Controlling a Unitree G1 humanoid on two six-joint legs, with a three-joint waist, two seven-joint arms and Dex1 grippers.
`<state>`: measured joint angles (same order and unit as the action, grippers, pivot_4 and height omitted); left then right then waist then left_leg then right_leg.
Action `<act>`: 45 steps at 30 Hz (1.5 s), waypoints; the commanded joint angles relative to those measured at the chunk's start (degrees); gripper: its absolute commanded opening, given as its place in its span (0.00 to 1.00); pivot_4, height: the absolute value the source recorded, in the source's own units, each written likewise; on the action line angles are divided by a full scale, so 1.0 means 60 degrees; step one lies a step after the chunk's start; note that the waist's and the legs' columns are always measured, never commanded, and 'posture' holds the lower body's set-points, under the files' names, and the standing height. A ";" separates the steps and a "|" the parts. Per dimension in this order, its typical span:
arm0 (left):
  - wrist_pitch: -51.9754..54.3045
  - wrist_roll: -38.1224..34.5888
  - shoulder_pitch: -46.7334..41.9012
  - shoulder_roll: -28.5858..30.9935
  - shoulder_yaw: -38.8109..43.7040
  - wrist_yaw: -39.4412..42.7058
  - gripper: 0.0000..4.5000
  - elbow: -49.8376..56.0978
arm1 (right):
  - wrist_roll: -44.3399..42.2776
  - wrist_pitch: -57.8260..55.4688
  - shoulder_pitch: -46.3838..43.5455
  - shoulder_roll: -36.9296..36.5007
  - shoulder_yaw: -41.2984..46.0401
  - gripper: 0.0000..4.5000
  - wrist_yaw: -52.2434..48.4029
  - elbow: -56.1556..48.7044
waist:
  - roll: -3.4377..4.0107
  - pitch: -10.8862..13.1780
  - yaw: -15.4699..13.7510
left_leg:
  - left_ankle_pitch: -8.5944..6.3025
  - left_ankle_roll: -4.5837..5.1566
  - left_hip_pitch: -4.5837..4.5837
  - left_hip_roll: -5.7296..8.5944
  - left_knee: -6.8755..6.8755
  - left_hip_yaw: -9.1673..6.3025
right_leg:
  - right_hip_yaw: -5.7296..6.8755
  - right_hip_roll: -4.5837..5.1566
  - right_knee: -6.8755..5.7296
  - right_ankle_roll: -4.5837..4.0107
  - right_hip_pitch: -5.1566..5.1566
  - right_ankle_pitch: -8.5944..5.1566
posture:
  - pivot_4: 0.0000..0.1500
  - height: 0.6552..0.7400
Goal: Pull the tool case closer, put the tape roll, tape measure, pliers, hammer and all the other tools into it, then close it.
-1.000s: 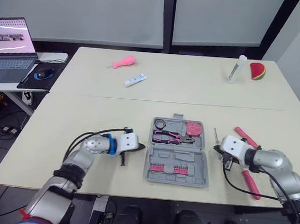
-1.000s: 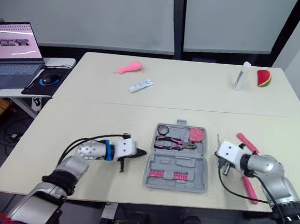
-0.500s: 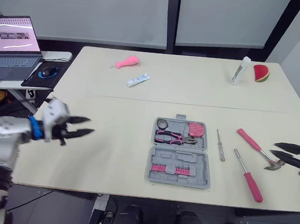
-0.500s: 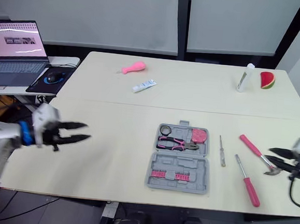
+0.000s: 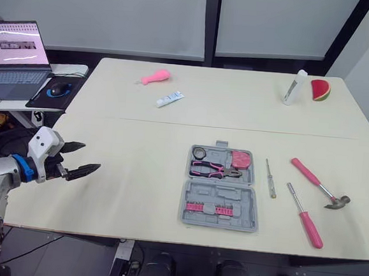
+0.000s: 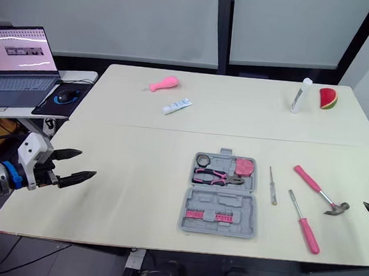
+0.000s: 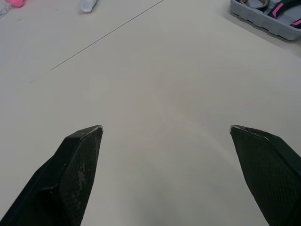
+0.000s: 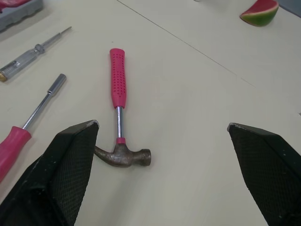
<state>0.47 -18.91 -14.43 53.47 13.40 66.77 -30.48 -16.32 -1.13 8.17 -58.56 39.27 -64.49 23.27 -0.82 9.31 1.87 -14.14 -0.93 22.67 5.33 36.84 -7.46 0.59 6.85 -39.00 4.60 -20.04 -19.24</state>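
Observation:
The grey tool case lies open at the table's front centre. Its far half holds pink-handled pliers, a dark tape roll and a pink tape measure. Right of the case lie a slim screwdriver, a pink-handled screwdriver and a pink-handled hammer. My left gripper hovers open and empty at the table's left edge, far from the case. My right gripper is open and empty at the right edge, facing the hammer.
At the back of the table lie a pink bulb-shaped object, a small white tube, a white bottle and a watermelon slice. A laptop sits on a side table at the left.
Both grippers left the sides of the case, swung out to the table's left and right edges, and went from shut to wide open. The tools and case stayed put.

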 commanded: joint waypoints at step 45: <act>0.1377 -0.0416 -0.3858 -0.3585 -0.3778 0.2117 1.00 0.4405 | 0.0301 -0.4119 0.0030 0.2794 -0.2706 1.00 0.4702 -0.7419 | -0.0012 0.0003 0.0015 | 0.0019 -0.0029 0.0022 -0.0005 0.0025 0.0001 | 0.0012 -0.0007 0.0000 0.0003 0.0007 0.0001 | 1.00 1.00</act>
<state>9.46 -21.15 -37.82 31.69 -9.74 79.47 -6.15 -15.27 -23.95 10.82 -41.96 25.03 -38.30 -20.97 -0.89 9.33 1.96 -14.03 -1.12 22.80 5.30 36.99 -7.45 0.65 6.81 -39.00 4.62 -20.00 -19.23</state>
